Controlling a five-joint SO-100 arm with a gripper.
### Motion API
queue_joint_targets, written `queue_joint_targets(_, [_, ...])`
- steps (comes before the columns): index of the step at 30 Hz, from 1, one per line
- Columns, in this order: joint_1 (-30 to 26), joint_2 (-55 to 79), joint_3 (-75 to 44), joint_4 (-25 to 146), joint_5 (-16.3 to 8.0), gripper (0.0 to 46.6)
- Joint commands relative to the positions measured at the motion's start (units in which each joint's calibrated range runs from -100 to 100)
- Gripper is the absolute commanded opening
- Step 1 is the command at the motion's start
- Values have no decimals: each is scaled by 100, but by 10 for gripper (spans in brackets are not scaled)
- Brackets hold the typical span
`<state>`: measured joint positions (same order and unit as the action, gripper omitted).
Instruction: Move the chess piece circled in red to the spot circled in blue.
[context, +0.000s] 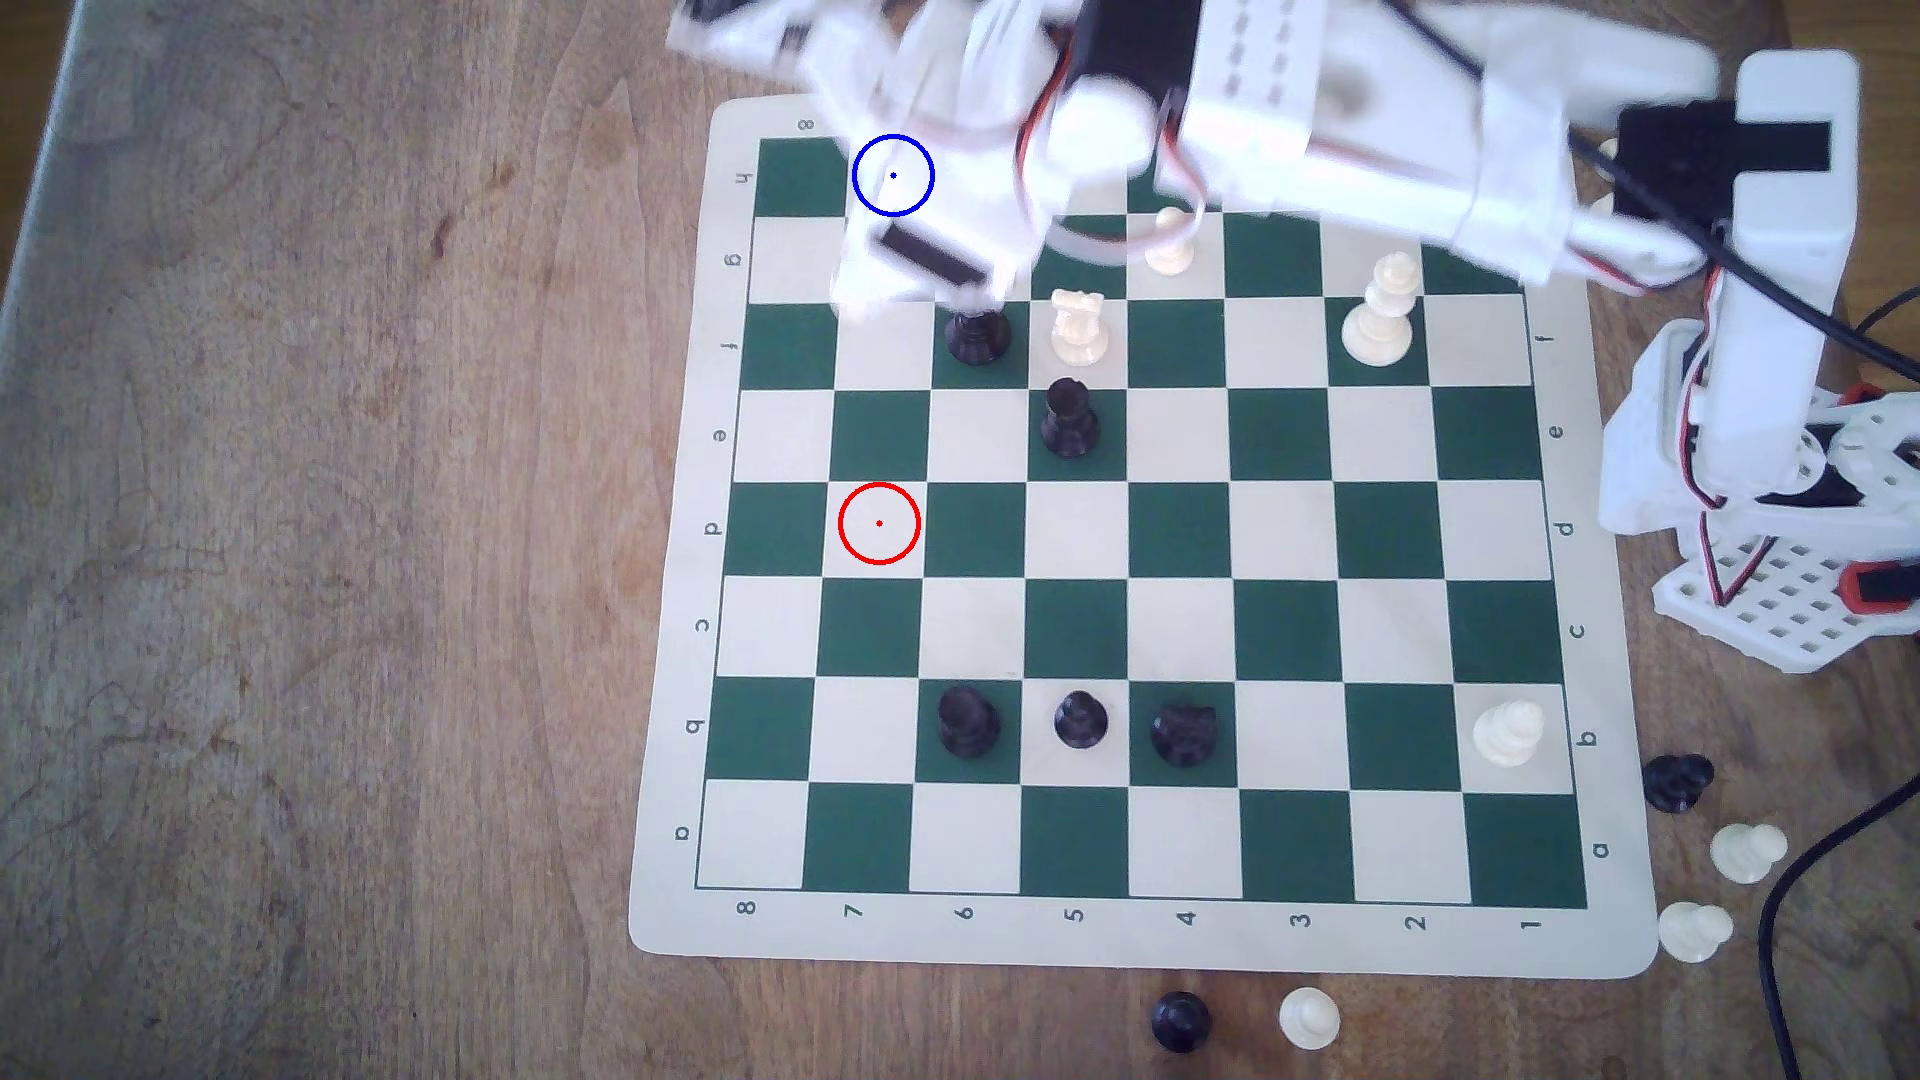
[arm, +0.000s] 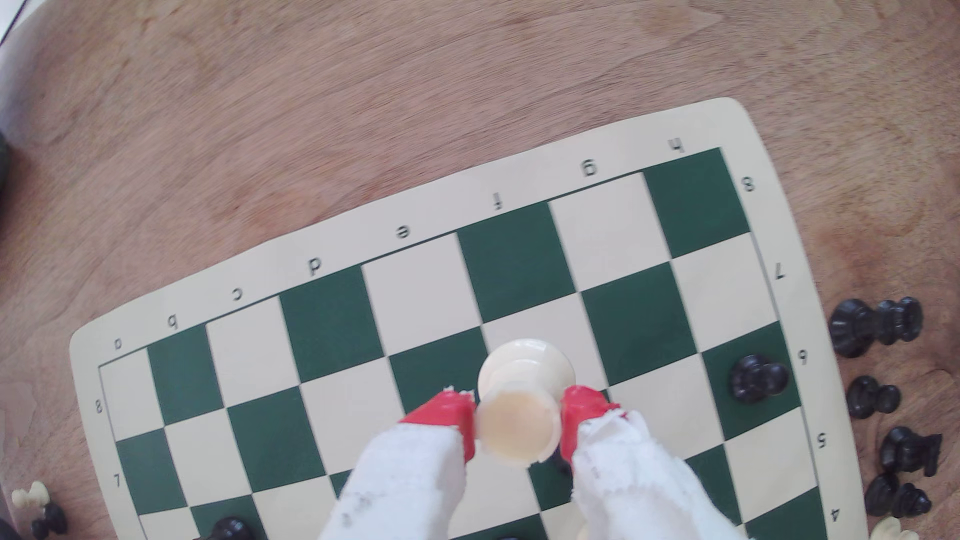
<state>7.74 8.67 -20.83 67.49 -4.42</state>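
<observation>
Wooden tabletop under a green-and-cream chess board (context: 1704, 940), seen mid-carry

Exterior view: arm stretched over the far corner at the view's left, near the spot (context: 892, 176) ringed in blue; red ring (context: 879, 523) left on a bare square. Wrist view: gripper (arm: 518, 423) clamped on the chess piece (arm: 519, 405), red pads (arm: 441, 415) pinching just under its cup-like rim, broad base hanging above the board squares. Judged light, rigid and smooth plastic, likely slippery; best gripped at the narrow body below the rim, kept upright
</observation>
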Motion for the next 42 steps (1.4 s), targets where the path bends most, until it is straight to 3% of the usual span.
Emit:
queue_joint_targets(1, [497,-740,-220,-418,103,3])
queue_joint_targets(6, [935,-638,542,-1270,244,4])
queue_joint_targets(11, [1138,-1,560,-1712,274,4])
queue_joint_targets(26, [1107,1518,-20,-2236,230,4])
queue_joint_targets(37, [1115,1747,-129,-2392,215,4])
queue_joint_targets(42, [1099,1773,-84,-2367,225,42])
